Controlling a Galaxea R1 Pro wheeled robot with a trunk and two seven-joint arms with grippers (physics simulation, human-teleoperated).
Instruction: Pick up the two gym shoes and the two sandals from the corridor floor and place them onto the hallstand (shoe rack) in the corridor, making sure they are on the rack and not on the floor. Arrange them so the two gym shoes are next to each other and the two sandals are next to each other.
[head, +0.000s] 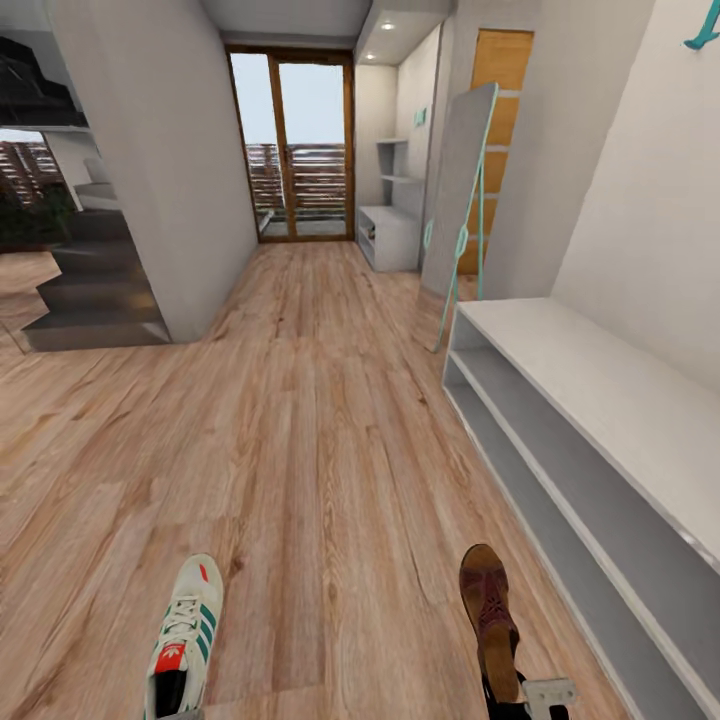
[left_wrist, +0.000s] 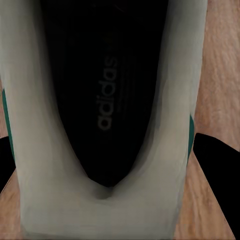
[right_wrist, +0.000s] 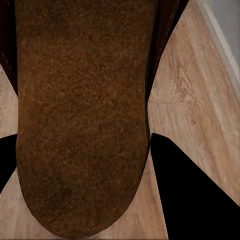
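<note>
- The rack (head: 600, 400) stands along the right wall; its top and the shelves in sight carry no shoes, so nothing looks placed yet.
- One sneaker (head: 185, 640) sits low at the head view's left, its heel between the left gripper's (left_wrist: 107, 165) fingers (left_wrist: 215, 165), apparently clamped on it.
- One sandal (head: 490, 615) sits low at the right, near the rack, its heel between the right gripper's (right_wrist: 82, 165) fingers (right_wrist: 185, 185), seemingly gripped.
- Judged remaining: placing both, then fetching the second sneaker and sandal.

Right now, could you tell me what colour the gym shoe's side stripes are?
Green, on the white gym shoe; the head view shows them best.
</note>
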